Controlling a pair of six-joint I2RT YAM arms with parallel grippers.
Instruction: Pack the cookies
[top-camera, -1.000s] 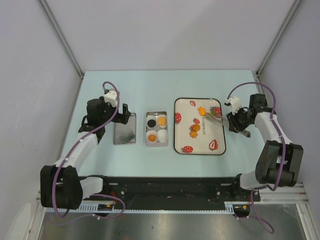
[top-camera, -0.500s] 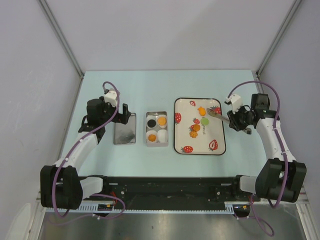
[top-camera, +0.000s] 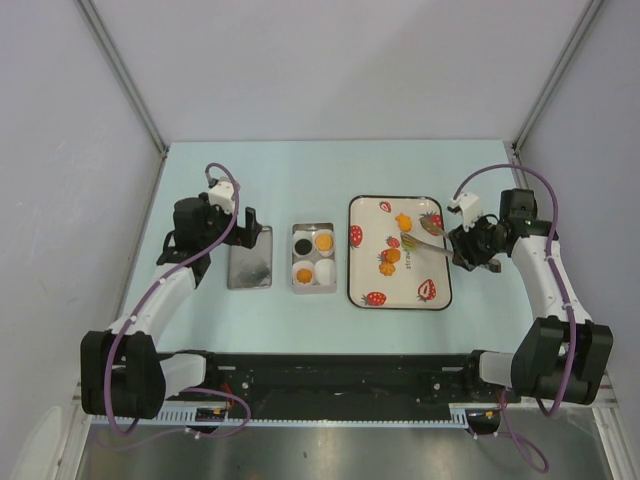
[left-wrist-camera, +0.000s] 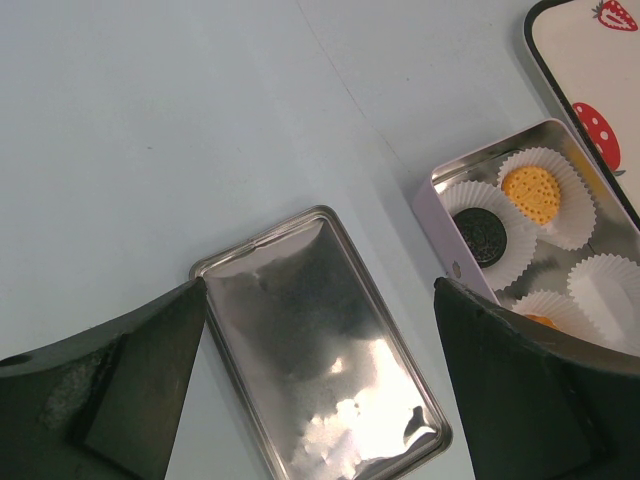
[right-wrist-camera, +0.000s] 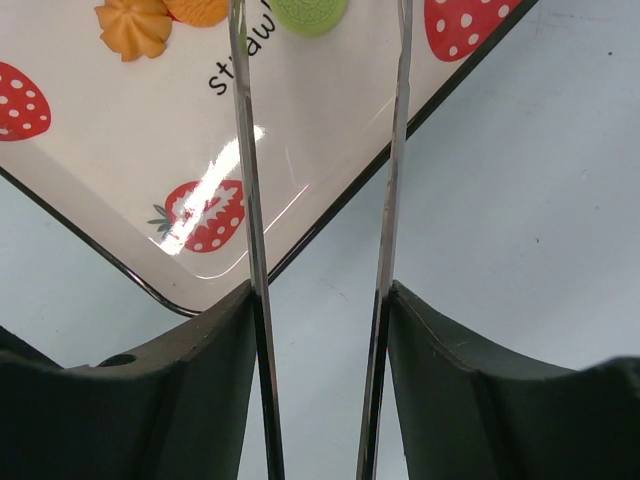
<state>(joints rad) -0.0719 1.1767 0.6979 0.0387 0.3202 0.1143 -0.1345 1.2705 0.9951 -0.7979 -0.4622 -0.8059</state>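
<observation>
Right tool (right-wrist-camera: 320, 300) clenches tongs (right-wrist-camera: 247, 150), blades spread around green cookie (right-wrist-camera: 310, 12) on tray (right-wrist-camera: 300, 130), evidently poised for pickup. Left tool (left-wrist-camera: 320, 295), released, hangs idle over lid (left-wrist-camera: 320, 370). Other cookies (left-wrist-camera: 530, 193) already sit in tin (left-wrist-camera: 440, 215).

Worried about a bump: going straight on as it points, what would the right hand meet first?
Probably the green cookie on the tray. It lies ahead of the right hand, between the blades of the tongs it holds. Height above the tray is unclear.
</observation>
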